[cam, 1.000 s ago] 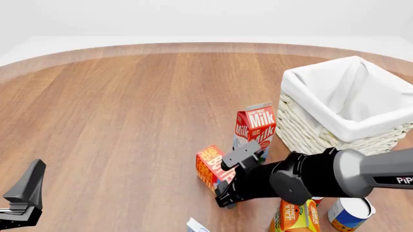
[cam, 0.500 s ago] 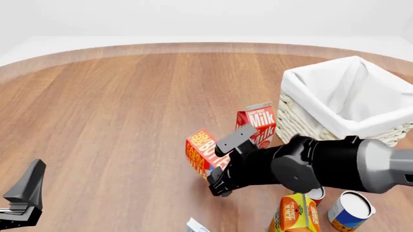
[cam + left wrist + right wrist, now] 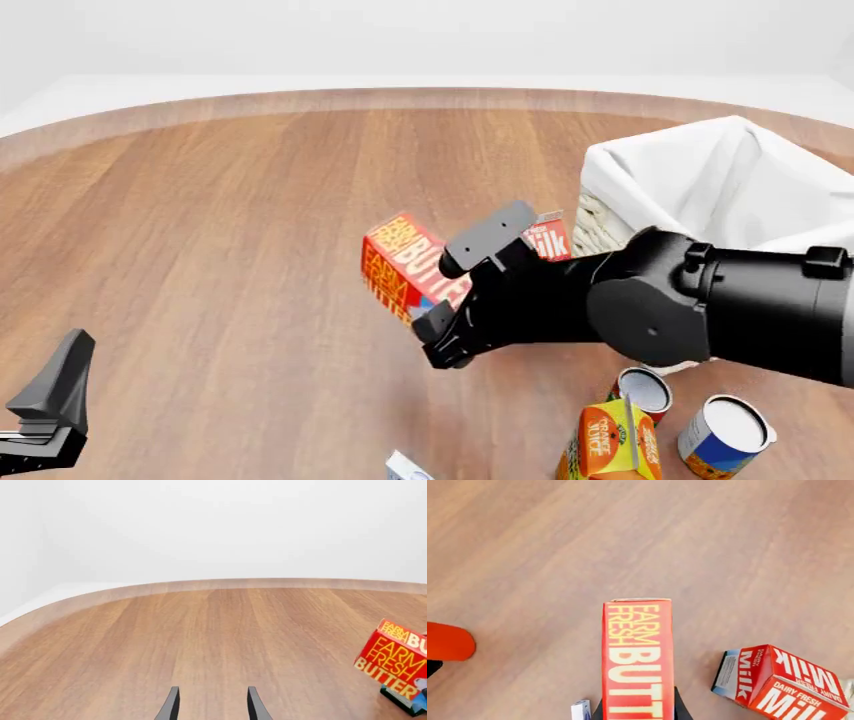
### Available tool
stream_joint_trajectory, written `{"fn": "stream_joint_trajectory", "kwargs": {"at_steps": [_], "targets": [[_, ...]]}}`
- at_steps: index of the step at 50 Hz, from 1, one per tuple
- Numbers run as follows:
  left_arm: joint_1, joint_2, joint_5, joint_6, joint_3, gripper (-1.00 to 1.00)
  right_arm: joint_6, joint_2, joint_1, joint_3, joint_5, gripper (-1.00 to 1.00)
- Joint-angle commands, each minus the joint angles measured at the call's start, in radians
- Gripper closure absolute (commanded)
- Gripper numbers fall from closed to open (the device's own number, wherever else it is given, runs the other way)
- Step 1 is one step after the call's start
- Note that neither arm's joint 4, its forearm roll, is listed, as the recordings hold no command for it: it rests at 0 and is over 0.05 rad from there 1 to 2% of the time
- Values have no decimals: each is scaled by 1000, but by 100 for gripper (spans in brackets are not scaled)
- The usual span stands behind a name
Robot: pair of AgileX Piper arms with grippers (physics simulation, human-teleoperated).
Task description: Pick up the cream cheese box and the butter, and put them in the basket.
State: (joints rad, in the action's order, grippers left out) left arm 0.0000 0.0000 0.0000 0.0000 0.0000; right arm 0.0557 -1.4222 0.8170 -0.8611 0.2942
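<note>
Since the earlier frames the right gripper (image 3: 447, 300) has carried the butter (image 3: 403, 264) higher and toward 10 o'clock, clear of the table (image 3: 240, 220). Its fingers pinch the box, held tilted. Milk carton (image 3: 547, 240): behind the arm, beside the basket (image 3: 707, 210) at 2 o'clock. Cream cheese box (image 3: 404, 467): corner at 6 o'clock. Left gripper (image 3: 212, 705): fingers spread, holding nothing, at 8 o'clock.
</note>
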Motion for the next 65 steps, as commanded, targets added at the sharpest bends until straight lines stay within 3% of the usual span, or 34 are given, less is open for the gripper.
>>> {"fn": "stream_joint_trajectory", "kwargs": {"at_steps": [1,19,38,56,65], "targets": [[0,0,0,0,0,-100,-8,96,5,-74,47,100],[0,0,0,0,0,-100,-13,215,-31,-148,86,100],[0,0,0,0,0,-100,3,333,-123,-176,109,100],[0,0,0,0,0,-100,35,410,-320,-225,119,100],[0,0,0,0,0,-100,45,441,-354,-216,115,100]]}}
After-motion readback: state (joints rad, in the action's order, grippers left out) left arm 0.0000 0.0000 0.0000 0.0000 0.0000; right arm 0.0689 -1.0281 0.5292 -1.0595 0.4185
